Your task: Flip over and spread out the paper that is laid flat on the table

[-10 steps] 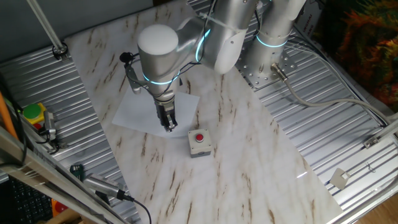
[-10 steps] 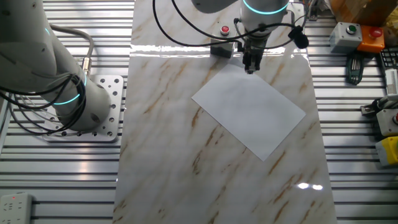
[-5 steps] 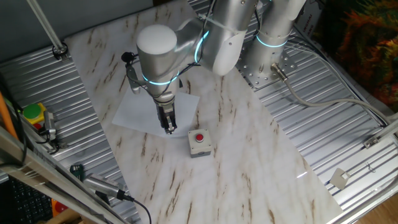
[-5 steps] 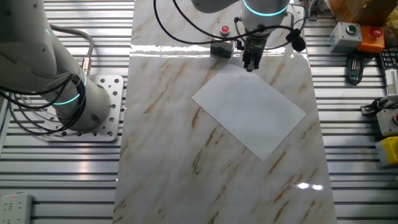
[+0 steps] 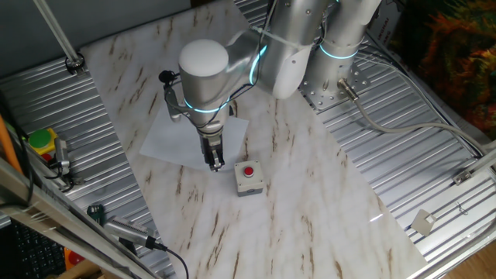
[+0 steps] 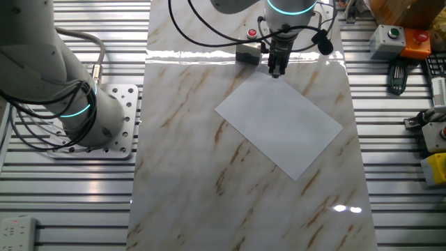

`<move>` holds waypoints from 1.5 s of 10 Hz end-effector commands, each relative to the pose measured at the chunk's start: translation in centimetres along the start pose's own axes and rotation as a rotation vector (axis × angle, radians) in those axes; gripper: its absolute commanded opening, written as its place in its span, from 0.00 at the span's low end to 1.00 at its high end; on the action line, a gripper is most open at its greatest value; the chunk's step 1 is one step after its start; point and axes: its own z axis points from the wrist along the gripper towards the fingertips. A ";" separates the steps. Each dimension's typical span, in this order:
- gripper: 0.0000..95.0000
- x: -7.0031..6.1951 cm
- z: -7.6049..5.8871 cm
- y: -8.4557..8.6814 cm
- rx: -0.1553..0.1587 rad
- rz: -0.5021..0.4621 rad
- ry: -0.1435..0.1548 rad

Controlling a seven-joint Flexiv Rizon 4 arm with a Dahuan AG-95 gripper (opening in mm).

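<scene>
The white paper [image 6: 279,125] lies flat on the marble-look table [image 6: 181,139]; the arm partly covers it in one fixed view [image 5: 172,136]. My gripper [image 6: 276,71] points straight down at the paper's corner nearest the grey box with the red button [image 5: 248,177]. Its tips [image 5: 215,165] are at or just past the paper's edge, close to the table top. The fingers are close together with nothing between them. I cannot tell whether the tips touch the paper.
The grey button box also shows in the other fixed view [image 6: 248,54], just left of the gripper. Ribbed metal panels [image 6: 397,139] flank the table. My own arm's base [image 6: 97,125] stands at the left. Tools and boxes [image 6: 390,38] lie at the right.
The gripper has shifted a little sideways along the paper's corner toward the button box, staying low. The paper has not moved.
</scene>
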 end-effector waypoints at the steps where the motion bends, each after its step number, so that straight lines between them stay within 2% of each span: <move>1: 0.20 0.1 0.3 0.1 0.003 0.010 -0.005; 3: 0.20 0.3 0.4 0.3 -0.003 0.020 -0.004; 7: 0.20 0.1 0.5 1.7 0.000 0.035 -0.001; 15: 0.20 1.0 1.0 1.6 0.006 0.035 -0.008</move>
